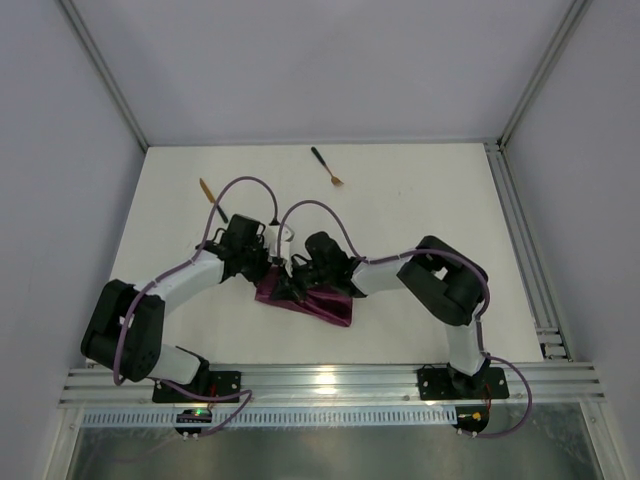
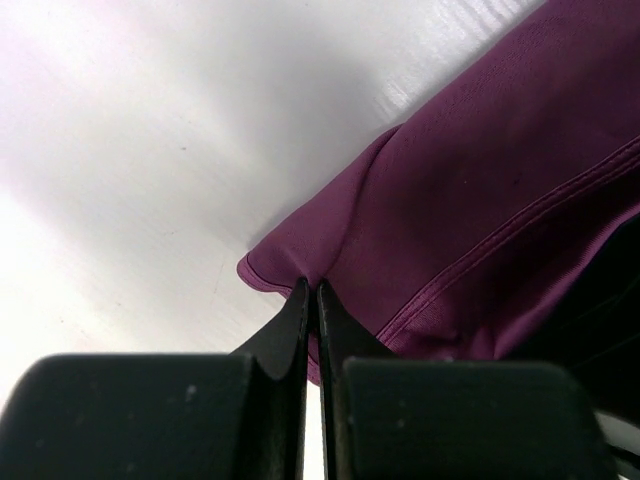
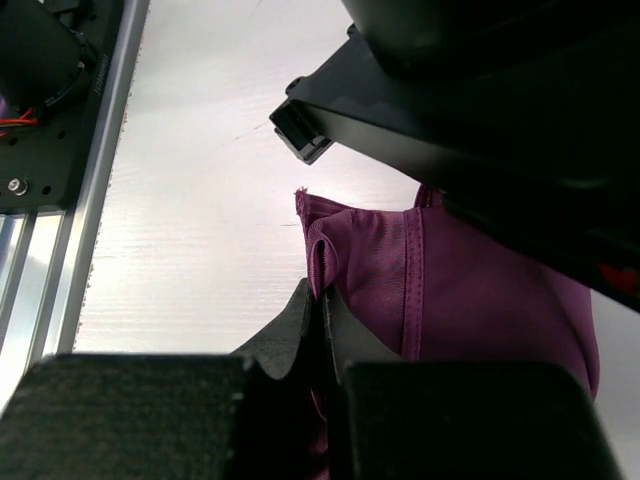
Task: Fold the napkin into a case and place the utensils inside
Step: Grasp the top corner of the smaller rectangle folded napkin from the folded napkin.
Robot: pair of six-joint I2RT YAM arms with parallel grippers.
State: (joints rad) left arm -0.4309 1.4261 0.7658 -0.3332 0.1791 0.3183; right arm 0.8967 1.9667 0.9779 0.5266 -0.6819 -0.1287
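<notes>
The magenta-purple napkin [image 1: 310, 300] lies bunched in the middle of the table, partly under both grippers. My left gripper [image 1: 272, 268] is shut on a fold at its edge [image 2: 311, 285]; the cloth [image 2: 480, 190] spreads up and right. My right gripper [image 1: 298, 282] is shut on another pinched fold [image 3: 322, 288] of the napkin [image 3: 470, 300]. The knife [image 1: 211, 196] with a gold blade lies at the back left. The fork [image 1: 327, 167] lies at the back centre. Both are apart from the napkin.
The white table [image 1: 420, 200] is bounded by grey walls and a metal frame rail [image 1: 530, 260] on the right. The arm bases sit on a rail [image 1: 320, 380] at the near edge. The left arm's body [image 3: 480, 110] hangs close above the right gripper.
</notes>
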